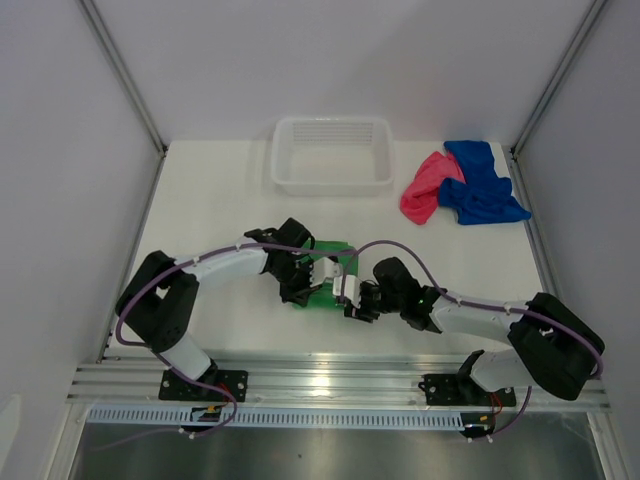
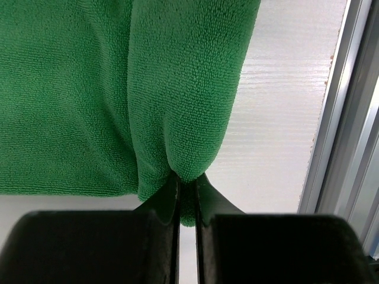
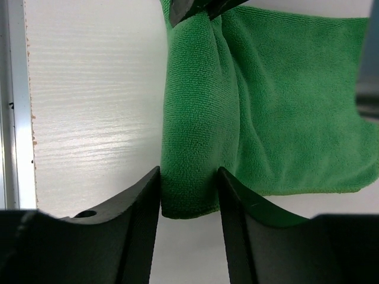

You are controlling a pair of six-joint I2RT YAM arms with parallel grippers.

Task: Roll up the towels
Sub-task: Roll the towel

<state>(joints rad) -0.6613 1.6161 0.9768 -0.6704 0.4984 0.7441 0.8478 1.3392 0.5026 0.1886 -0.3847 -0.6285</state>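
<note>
I am pinching my left gripper [image 2: 188, 178] tight on one end of the green microfibre towel [image 2: 71, 89]. Its black fingers are pressing together with only a nub of looped pile squeezed between them. My right gripper [image 3: 189, 177] is closing on the opposite end of the same soft roll, and the plump fold is filling the gap between its curved fingers and touching both.

From each pair of fingertips the rounded roll is running straight towards the other pair. To one side of it the unrolled cloth is lying flat with a straight hem. To the other side the white wood-grain table [image 1: 220, 200] is lying bare as far as the aluminium rail [image 2: 349, 118] along its edge.

Far beyond the fingers, the crumpled pink-red towel [image 1: 424, 188] and the royal blue towel [image 1: 482, 182] are lying against each other. The white slotted plastic basket [image 1: 332, 183] is sitting near them, and open tabletop is separating all three from the green towel.
</note>
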